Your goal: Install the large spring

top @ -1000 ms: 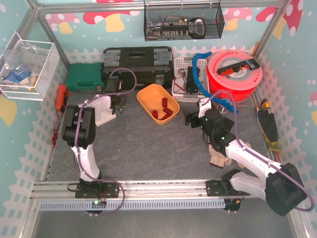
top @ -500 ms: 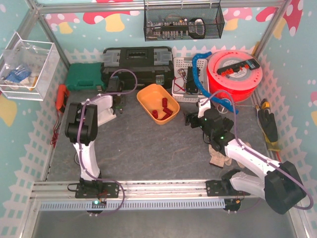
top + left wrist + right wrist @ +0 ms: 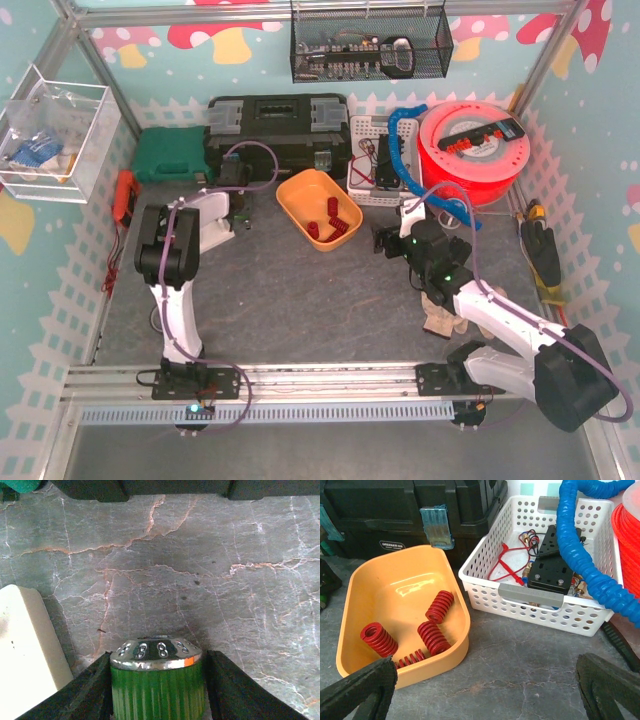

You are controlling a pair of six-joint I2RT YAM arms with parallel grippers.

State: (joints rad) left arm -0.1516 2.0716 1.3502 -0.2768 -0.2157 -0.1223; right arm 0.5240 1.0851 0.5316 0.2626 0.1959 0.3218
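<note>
Large spring (image 3: 379,639), crowded in the orange tray (image 3: 350,595), may roll from the wide-apart right end effector (image 3: 482,685) while the left end effector (image 3: 157,662) clamps a green cylinder (image 3: 157,692).

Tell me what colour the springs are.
Red. The springs show best in the right wrist view.

Teal walls (image 3: 600,150) printed with pink and yellow mushrooms and a white picket fence (image 3: 60,300) enclose a grey marbled stone-look tabletop (image 3: 290,300). Silver aluminium frame posts (image 3: 92,55) stand at the rear corners. The lighting is bright and even.
</note>
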